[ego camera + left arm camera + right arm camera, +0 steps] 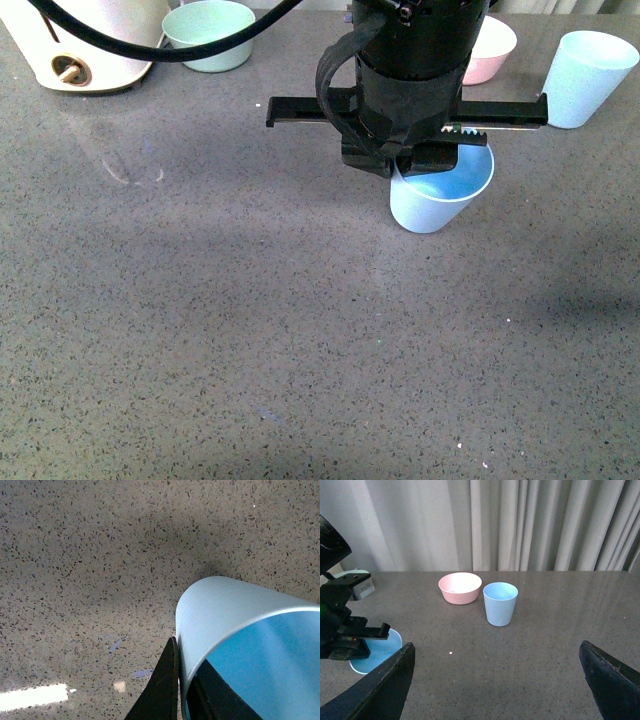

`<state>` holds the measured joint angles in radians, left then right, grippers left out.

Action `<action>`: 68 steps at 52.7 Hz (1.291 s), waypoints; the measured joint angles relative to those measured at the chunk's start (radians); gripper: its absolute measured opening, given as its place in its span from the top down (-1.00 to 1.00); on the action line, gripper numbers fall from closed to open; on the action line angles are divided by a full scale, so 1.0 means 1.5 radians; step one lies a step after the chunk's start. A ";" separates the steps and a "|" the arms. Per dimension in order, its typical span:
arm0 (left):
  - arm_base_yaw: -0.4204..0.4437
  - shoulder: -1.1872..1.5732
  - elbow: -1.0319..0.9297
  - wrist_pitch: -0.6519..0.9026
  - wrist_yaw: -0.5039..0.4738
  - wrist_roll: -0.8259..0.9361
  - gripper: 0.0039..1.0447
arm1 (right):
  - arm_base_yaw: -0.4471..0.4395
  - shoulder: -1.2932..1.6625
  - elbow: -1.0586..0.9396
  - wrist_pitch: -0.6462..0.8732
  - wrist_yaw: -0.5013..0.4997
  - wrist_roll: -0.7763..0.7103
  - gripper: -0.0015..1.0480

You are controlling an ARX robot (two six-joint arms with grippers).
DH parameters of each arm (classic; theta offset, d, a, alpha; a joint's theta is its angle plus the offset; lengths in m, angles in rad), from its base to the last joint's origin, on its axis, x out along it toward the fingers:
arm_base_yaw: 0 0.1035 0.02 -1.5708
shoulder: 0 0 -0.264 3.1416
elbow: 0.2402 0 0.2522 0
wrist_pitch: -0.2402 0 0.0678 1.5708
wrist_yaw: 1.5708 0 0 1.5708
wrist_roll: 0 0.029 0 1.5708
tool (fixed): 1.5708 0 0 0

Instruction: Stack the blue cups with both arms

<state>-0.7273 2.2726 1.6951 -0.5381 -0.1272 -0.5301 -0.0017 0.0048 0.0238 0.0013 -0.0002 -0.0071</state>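
Note:
One blue cup (440,200) hangs tilted over the middle of the grey table, its rim pinched by my left gripper (425,158), which is shut on it. The left wrist view shows the cup's wall (225,610) clamped between the two black fingers (162,690). The same cup (375,652) and the left arm appear at the side of the right wrist view. A second blue cup (586,78) stands upright at the far right; it sits ahead of my open right gripper (497,680), beside the pink bowl (460,587). Nothing lies between the right fingers (387,690).
A green bowl (210,35) and a white appliance (85,45) stand at the back left. The pink bowl (490,50) sits at the back, right of the left arm. A pale curtain (520,525) hangs beyond the table's far edge.

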 joint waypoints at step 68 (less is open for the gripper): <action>0.040 -0.179 -0.137 0.108 -0.040 0.039 -0.84 | 0.000 0.000 0.000 0.000 0.000 0.000 -0.83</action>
<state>-0.6674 2.0045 1.4899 -0.3756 -0.1875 -0.4717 -0.0017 0.0048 0.0238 0.0013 0.0002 -0.0071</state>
